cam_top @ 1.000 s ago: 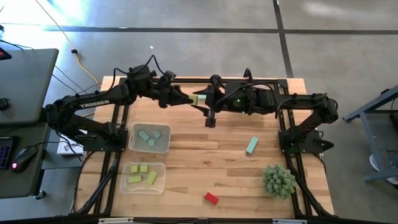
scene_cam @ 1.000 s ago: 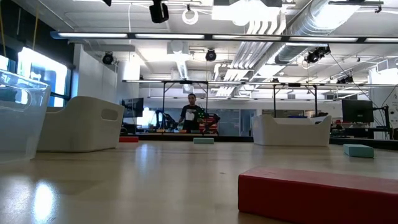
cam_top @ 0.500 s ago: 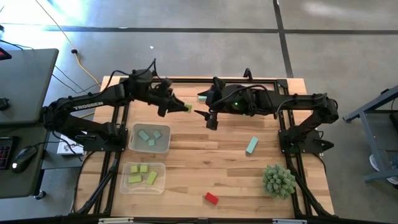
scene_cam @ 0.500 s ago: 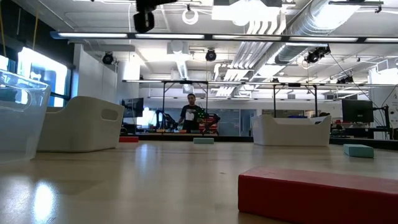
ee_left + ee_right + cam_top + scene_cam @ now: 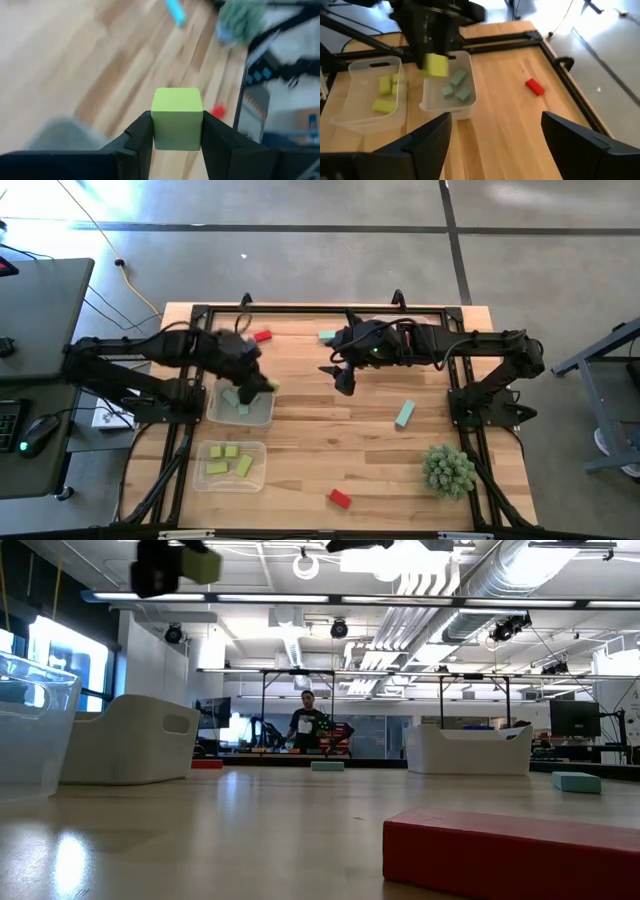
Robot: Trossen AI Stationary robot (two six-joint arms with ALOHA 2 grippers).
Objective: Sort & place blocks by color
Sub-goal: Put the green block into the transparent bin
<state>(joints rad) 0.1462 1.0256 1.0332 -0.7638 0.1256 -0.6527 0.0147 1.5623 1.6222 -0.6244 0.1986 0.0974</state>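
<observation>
High: left gripper [image 5: 258,385], earlier at the table's back, now over the teal tray [image 5: 262,416], probably gripping the green cube [image 5: 272,387]. Left wrist: cube [image 5: 177,118] pinched between fingers [image 5: 142,137]. Right wrist: right gripper [image 5: 495,135] wide apart, empty.

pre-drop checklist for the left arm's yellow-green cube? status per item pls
1. Grasp: left end effector is shut on the yellow-green cube, which sits square between the fingers. Ok.
2. Position: the cube hangs over the tray of teal blocks, not the tray of yellow-green blocks. Not ok for a drop here.
3. Target room: the tray of yellow-green blocks holds a few pieces and has bare floor left. Ok.
4. Right end effector: open, empty, over mid-table and apart from the left arm. Ok.
5. Height above the tray rim: still high.
</observation>
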